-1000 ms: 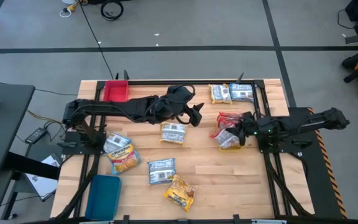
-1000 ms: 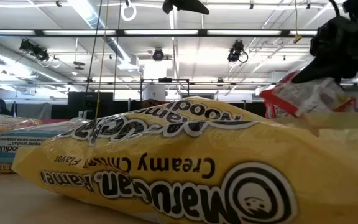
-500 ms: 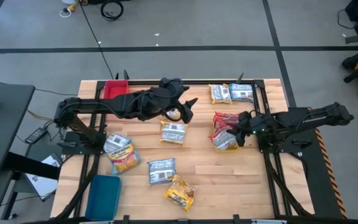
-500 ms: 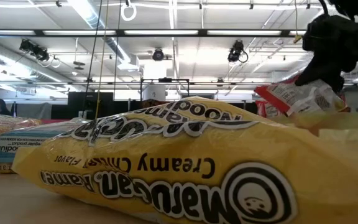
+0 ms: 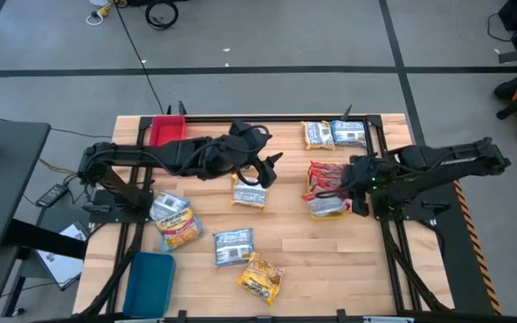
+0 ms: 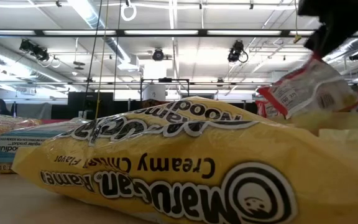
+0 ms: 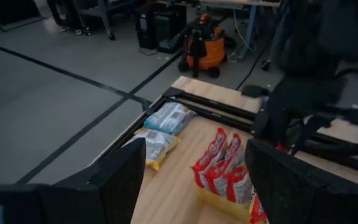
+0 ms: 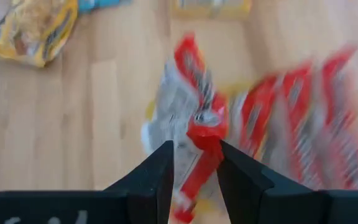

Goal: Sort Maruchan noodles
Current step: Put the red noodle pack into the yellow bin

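Note:
Maruchan noodle packets lie scattered flat on the wooden table [image 5: 330,260]. Several red-edged ones stand on edge in a yellow tray [image 7: 219,200] at the right. My right gripper [image 8: 196,165] hangs beside that tray, shut on one more red-edged packet [image 5: 328,205], which also shows tilted in the low view [image 6: 309,87]. My left gripper [image 5: 267,170] hovers open above the table's centre, over a yellow-edged packet [image 5: 250,191], with nothing between its fingers [image 7: 123,180]. My right gripper pinches the red-edged packet by its red end seam [image 8: 205,140] between its two fingers. The fingers come slanting down from the table's right side. The held end [image 6: 319,57] is raised and the packet tilts below it; the near yellow packet hides its lower end.
A yellow-edged [image 5: 317,135] and a blue-edged packet [image 5: 350,133] lie at the far right. More packets lie at the left [image 5: 173,220] and near the front [image 5: 233,247], [image 5: 260,278]. A red tray [image 5: 167,131] sits far left, a blue tray [image 5: 151,280] near left.
My right gripper has risen and tipped to point more steeply down. The red-edged packet's held end has gone up with it, so the packet now tilts more steeply. My left gripper has drawn back a little toward the table's left edge and rolled slightly.

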Controlling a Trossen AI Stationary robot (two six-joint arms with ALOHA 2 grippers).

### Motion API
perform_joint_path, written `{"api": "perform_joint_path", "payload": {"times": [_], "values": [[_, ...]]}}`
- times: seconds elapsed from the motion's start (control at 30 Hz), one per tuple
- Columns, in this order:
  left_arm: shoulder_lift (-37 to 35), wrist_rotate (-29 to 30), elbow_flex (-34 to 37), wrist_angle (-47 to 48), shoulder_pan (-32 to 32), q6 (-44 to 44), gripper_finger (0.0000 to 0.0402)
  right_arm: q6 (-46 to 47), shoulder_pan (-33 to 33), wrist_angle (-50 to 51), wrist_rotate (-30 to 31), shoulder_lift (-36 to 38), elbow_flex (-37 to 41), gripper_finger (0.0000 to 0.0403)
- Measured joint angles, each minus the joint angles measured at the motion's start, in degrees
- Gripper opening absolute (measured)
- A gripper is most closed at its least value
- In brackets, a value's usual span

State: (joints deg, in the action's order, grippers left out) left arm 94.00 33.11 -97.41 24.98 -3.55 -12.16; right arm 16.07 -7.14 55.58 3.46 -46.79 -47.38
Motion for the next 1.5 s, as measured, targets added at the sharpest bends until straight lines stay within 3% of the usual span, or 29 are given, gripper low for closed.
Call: {"api": "perform_joint_path", "payload": {"times": [0.13,0.27,0.5,0.7,0.8,0.93,1.17,1.23,1.33,1.5], "values": [[0.02,0.14,0.0,0.55,0.06,1.27,0.0279,-8.07,0.04,-5.3,7.93,-3.95,-1.83,0.0122],[0.02,-0.62,0.0,0.75,0.02,2.36,0.0279,-9.72,0.47,-8.41,7.98,-8.53,-0.65,0.0122],[0.02,-2.83,0.0,3.03,0.02,2.34,0.0279,-2.11,-0.99,-0.01,-0.07,-15.2,1.07,0.0116],[0.07,-2.88,0.0,4.12,0.02,2.38,0.0279,2.6,-2.94,4.58,-18.2,-15.42,1.1,0.0093],[0.07,-2.89,0.0,4.17,0.06,2.39,0.0279,3.33,-3.36,4.46,-21.66,-15.44,1.02,0.0085],[0.07,-2.88,0.0,4.23,0.04,2.45,0.0279,3.91,-3.37,4.81,-14.79,-14.67,-2.5,0.0079],[0.07,-2.88,0.0,3.68,0.13,2.55,0.0279,-1.19,-2.83,0.88,17.89,-12.87,-7.83,0.0069],[0.07,-2.85,0.0,3.27,0.16,2.54,0.0279,-3.54,-1.81,-1.05,22.29,-13.06,-7.2,0.0065],[0.07,-2.83,0.0,2.74,-0.16,2.54,0.0279,-5.08,-0.02,-2.04,19.16,-14.13,-4.71,0.0056],[0.07,-2.78,0.0,4.51,-1.26,2.97,0.0279,-1.52,0.61,-1.6,3.57,-16.22,1.79,0.0032]]}}
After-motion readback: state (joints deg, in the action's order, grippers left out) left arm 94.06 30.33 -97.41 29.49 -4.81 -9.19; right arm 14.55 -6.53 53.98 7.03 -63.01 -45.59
